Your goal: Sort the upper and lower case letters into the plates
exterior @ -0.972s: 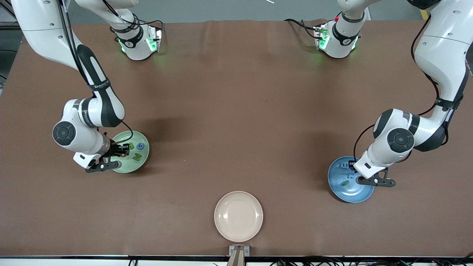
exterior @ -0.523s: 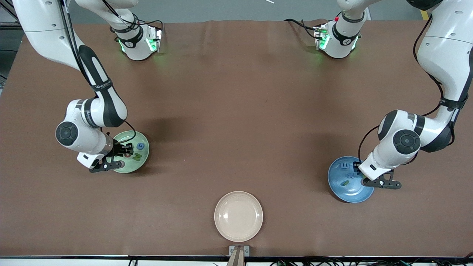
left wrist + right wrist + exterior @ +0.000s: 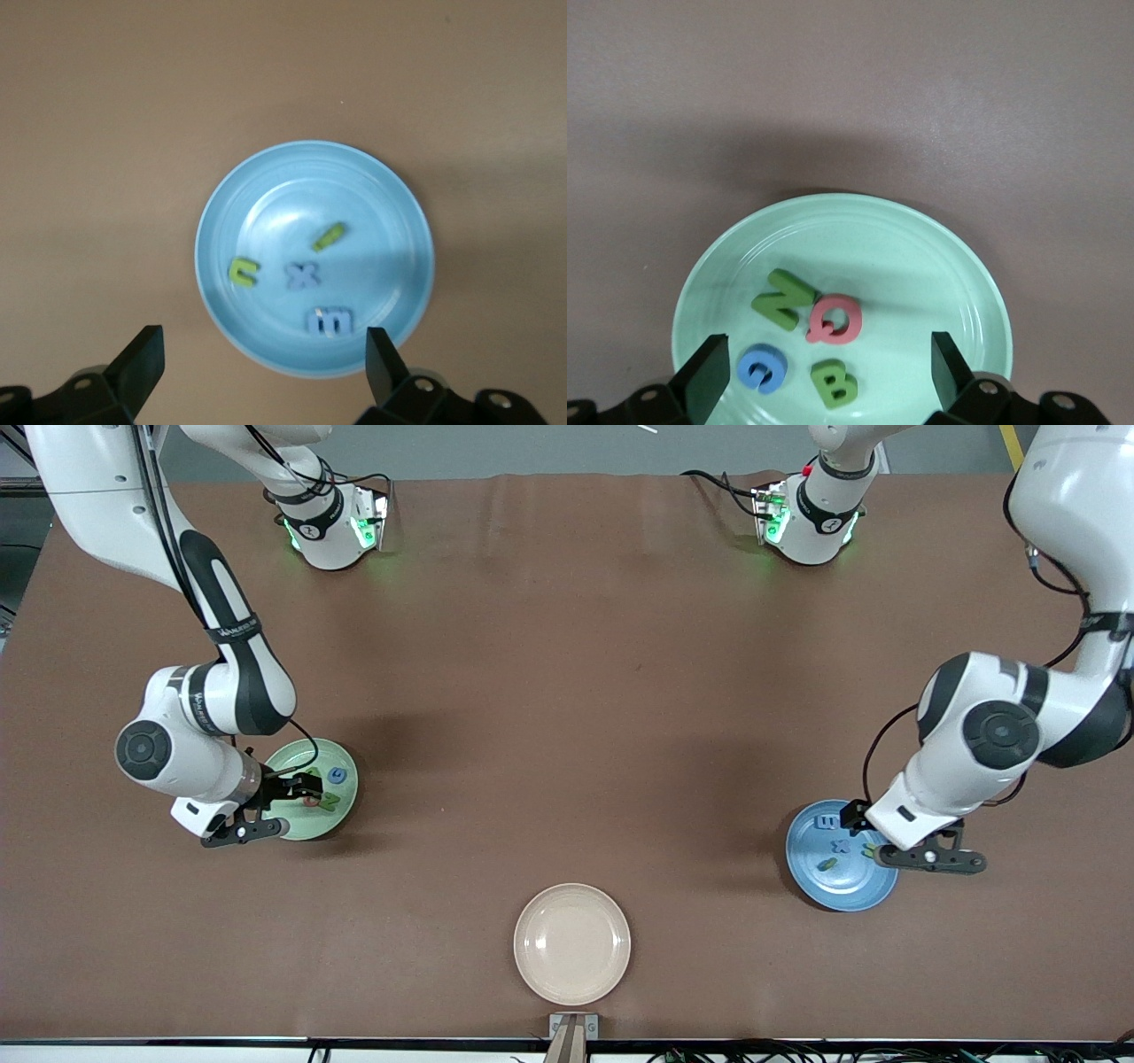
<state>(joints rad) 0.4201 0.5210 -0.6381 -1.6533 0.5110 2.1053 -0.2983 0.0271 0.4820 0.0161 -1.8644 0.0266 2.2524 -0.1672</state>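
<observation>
The pale green plate (image 3: 312, 828) lies toward the right arm's end of the table. In the right wrist view this plate (image 3: 921, 266) holds a green N (image 3: 782, 299), a pink Q (image 3: 834, 320), a blue G (image 3: 763, 367) and a green B (image 3: 834, 384). My right gripper (image 3: 297, 788) (image 3: 827, 354) hangs open and empty over them. The blue plate (image 3: 842, 890) (image 3: 372, 221) lies toward the left arm's end. It holds a green curved letter (image 3: 242, 271), a blue x (image 3: 303, 275), a green i (image 3: 329, 235) and a blue m (image 3: 330, 320). My left gripper (image 3: 858, 819) (image 3: 263, 341) is open and empty over the plate's edge.
A cream-beige plate (image 3: 572, 943) lies bare near the table's front edge, midway between the two arms. The brown table (image 3: 567, 691) stretches between the plates. A small fixture (image 3: 572, 1029) sits at the front edge.
The left hand has risen and drawn back toward the blue plate's edge, uncovering its letters. The right hand has shifted slightly toward its end of the table, still over the green plate.
</observation>
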